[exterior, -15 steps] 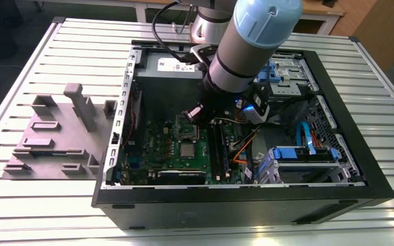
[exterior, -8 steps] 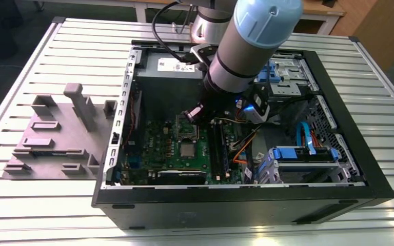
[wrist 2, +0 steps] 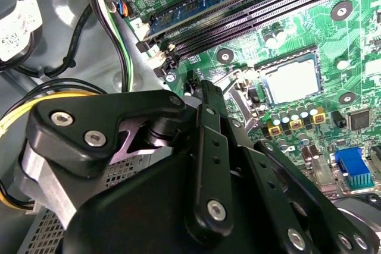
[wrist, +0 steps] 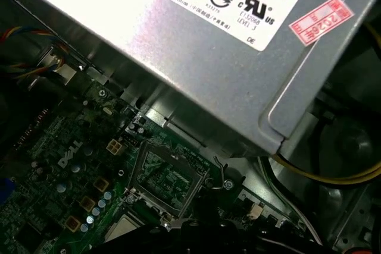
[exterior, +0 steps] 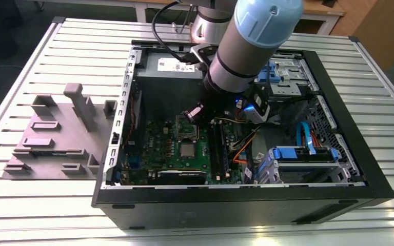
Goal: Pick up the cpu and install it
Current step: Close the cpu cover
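End effector (wrist 2: 201, 87), open or closed I cannot tell, hangs over the motherboard (wrist 2: 357, 43) near the seated cpu (wrist 2: 292, 80).

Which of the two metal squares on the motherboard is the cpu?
The cpu is the solid, flat silvery square. The other, nearer the power supply, is a hollow frame you can see through.
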`<state>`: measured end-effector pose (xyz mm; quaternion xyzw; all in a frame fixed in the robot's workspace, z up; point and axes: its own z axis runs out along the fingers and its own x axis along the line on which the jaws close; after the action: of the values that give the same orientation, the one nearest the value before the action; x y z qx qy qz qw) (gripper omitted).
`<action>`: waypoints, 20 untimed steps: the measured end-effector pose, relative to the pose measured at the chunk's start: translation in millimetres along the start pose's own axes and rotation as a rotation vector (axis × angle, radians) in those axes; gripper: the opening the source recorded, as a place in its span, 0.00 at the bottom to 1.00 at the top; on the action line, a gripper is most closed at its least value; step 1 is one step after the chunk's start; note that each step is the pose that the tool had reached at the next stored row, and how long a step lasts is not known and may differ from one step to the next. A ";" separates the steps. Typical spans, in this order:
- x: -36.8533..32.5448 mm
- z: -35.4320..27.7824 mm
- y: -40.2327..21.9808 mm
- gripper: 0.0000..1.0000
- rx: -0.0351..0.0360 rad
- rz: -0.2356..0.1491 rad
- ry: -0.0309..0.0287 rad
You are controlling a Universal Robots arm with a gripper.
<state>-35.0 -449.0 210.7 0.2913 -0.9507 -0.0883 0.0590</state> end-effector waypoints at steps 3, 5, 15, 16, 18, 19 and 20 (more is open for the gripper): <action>0.1 -0.1 -0.2 0.10 0.0009 -0.014 0.0029; 0.0 0.0 -0.3 0.10 0.0016 -0.026 0.0054; -1.6 -0.3 -1.3 0.10 0.0020 -0.034 0.0071; -1.8 0.1 -1.4 0.10 0.0019 -0.034 0.0069; -2.1 1.5 -1.5 0.10 0.0008 -0.034 0.0062; -2.4 2.2 -1.4 0.10 0.0000 -0.034 0.0056; -2.9 2.9 -1.1 0.10 -0.0009 -0.035 0.0050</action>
<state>-32.5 -447.9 207.4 0.3079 -0.9453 -0.0890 0.0599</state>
